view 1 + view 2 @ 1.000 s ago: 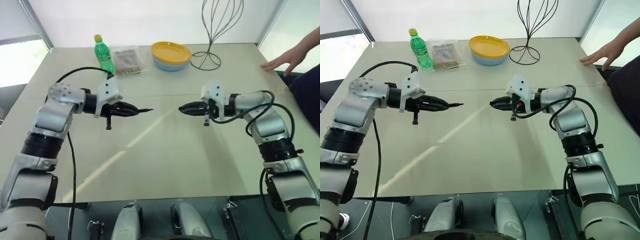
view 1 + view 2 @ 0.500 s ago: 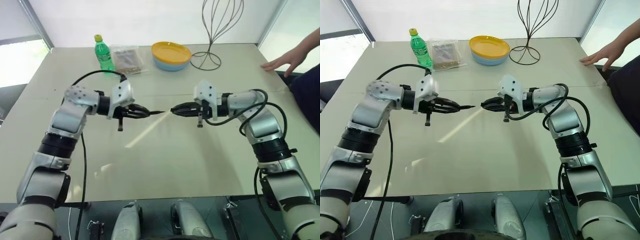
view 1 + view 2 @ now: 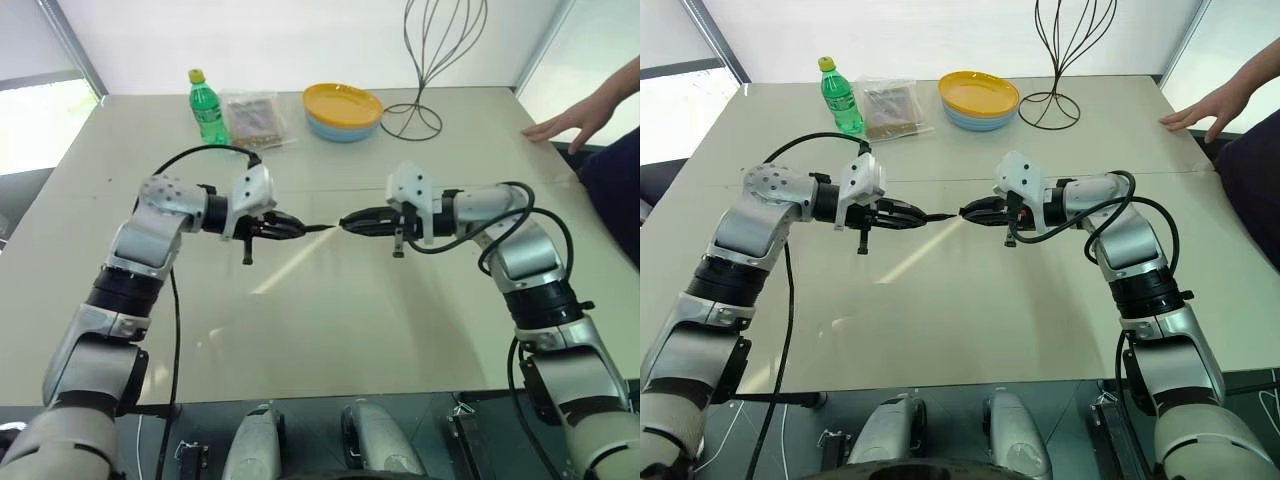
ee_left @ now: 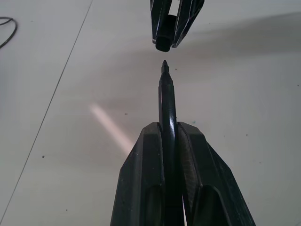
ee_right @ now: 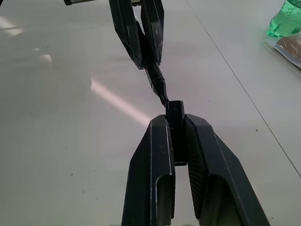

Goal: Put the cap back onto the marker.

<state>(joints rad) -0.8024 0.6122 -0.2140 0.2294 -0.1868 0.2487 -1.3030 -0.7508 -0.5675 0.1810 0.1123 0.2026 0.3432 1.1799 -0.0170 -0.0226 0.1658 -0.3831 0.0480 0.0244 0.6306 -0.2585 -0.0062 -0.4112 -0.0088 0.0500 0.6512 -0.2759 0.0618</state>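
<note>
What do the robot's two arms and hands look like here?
Both arms are silver-grey segmented shells with black joint bands and loose black cables. Each wrist carries a white angular camera block. The left hand and right hand each have two tapered black fingers.

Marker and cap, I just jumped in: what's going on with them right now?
The left gripper is shut on the marker, tip pointing out toward the right gripper, which is shut on the cap. The two are held above the table, facing each other. The marker tip is right at the cap's opening with a small gap showing in the left wrist view, so the cap is not on yet.
</note>
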